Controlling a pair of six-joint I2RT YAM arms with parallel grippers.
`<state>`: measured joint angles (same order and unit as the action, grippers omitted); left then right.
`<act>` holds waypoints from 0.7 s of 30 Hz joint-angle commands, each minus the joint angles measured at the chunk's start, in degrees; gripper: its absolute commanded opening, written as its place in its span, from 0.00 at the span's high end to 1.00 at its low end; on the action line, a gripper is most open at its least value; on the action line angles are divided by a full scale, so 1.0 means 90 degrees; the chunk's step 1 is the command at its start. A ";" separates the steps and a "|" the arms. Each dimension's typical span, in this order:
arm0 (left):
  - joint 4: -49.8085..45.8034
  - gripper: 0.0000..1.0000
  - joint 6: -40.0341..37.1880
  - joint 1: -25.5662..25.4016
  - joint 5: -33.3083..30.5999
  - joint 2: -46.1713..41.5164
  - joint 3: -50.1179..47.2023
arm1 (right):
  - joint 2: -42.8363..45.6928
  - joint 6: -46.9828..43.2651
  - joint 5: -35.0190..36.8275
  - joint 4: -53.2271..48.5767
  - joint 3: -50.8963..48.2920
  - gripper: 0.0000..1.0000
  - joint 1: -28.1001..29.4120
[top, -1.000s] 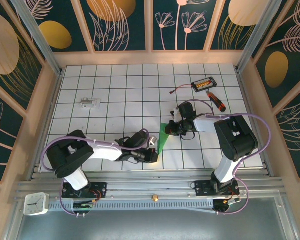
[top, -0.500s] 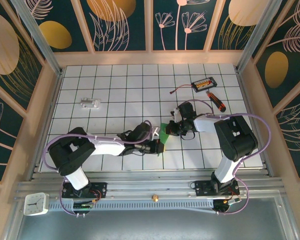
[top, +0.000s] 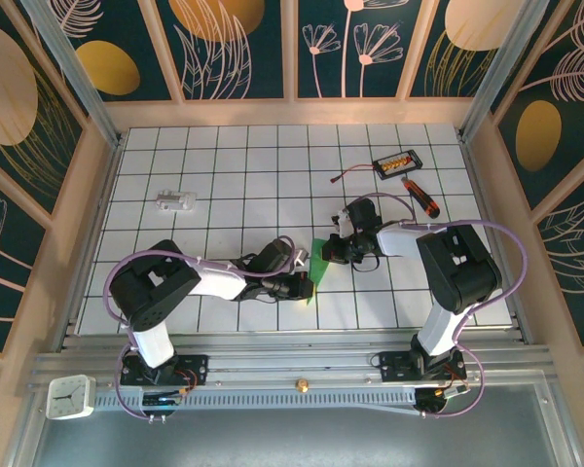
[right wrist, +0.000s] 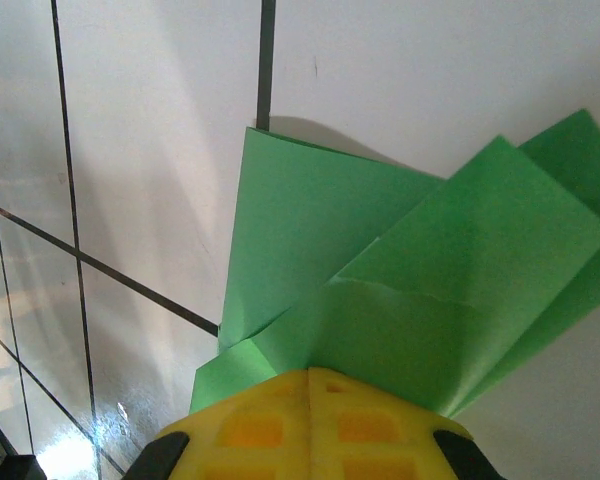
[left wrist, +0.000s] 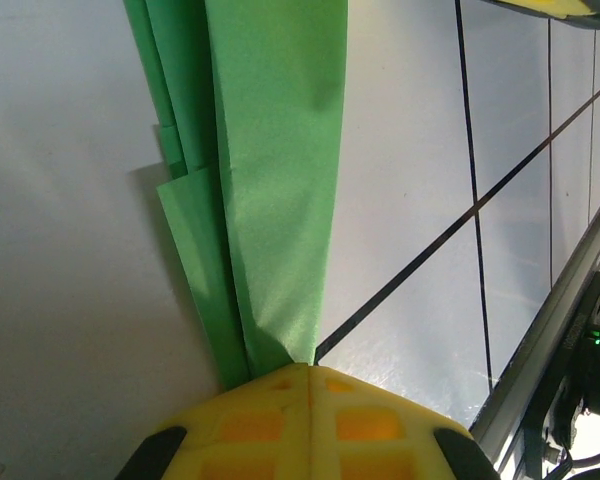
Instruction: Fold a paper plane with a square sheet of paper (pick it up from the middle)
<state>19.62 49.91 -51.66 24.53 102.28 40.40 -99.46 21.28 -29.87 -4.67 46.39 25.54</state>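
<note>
Left arm: lies low over the table (top: pixel 234 185), with its elbow folded near the base and its forearm stretched right toward the near end of the paper (top: pixel 316 263).
Left gripper (top: pixel 305 285): clenched on the paper. In the wrist view, long green layers run out from between the closed yellow pads (left wrist: pixel 250 425).
Right arm: rises from its base, bends at the elbow, and its forearm reaches left and low.
Right gripper (top: pixel 329 251): clamped on the paper's far end, with folded flaps fanning out from its tips.
Paper: folded to a narrow strip and pinched at both ends between the grippers, near the table's middle. Cannot tell whether it is touching the tiles.
Screwdriver (top: pixel 423 197): far right of the table, well apart from both grippers.
</note>
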 commanded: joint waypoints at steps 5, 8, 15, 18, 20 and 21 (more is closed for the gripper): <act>-0.0632 1.00 -0.0179 -0.0005 -0.0328 0.0138 -0.0287 | 0.0214 -0.0109 0.0295 -0.0353 0.0303 0.95 -0.0086; -0.0638 1.00 -0.0153 -0.0011 -0.0382 0.0178 -0.0326 | 0.0604 -0.0026 0.0005 -0.0206 0.0277 0.93 -0.0055; -0.0725 1.00 -0.0181 -0.0012 -0.0460 0.0235 -0.0319 | 0.1528 0.0105 -0.0246 0.0026 -0.0281 0.91 0.0183; -0.0743 1.00 -0.0184 -0.0007 -0.0470 0.0257 -0.0300 | 0.1861 0.0229 -0.0245 0.0260 -0.0694 0.92 0.0266; -0.0771 1.00 -0.0183 -0.0012 -0.0480 0.0242 -0.0295 | 0.1930 0.0311 -0.0263 0.0438 -0.0903 0.94 0.0357; -0.0774 1.00 -0.0192 -0.0012 -0.0489 0.0237 -0.0286 | 0.1925 0.0364 -0.0276 0.0513 -0.0983 0.95 0.0410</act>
<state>20.40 49.52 -51.66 23.97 102.26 39.88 -82.78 23.03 -31.46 -2.44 39.86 28.12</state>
